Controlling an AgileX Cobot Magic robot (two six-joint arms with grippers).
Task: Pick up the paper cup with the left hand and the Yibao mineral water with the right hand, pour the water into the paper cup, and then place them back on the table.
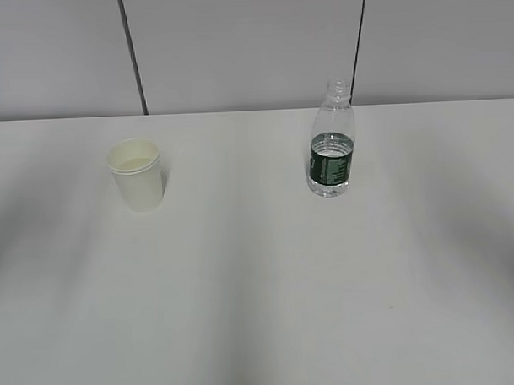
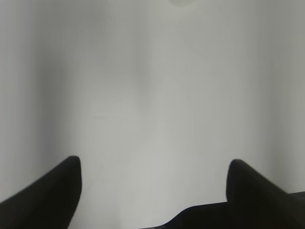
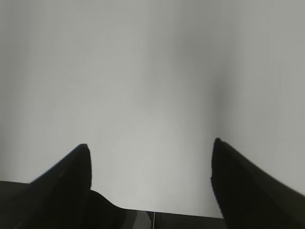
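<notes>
Guessing cup crushes easily, so grip mid-wall; bottle right of it, grab the label. Both claws spread, empty.

A: Where does the outside camera look from?
B: From high in front, slanting down at the wide white flat table.
A: And the wrist cameras?
B: Low and close over that same table, facing forward.

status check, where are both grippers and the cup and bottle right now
Left gripper open, empty, over bare table. Right gripper open, empty. Paper cup and Yibao mineral water upright, untouched. Nothing in the way.
</notes>
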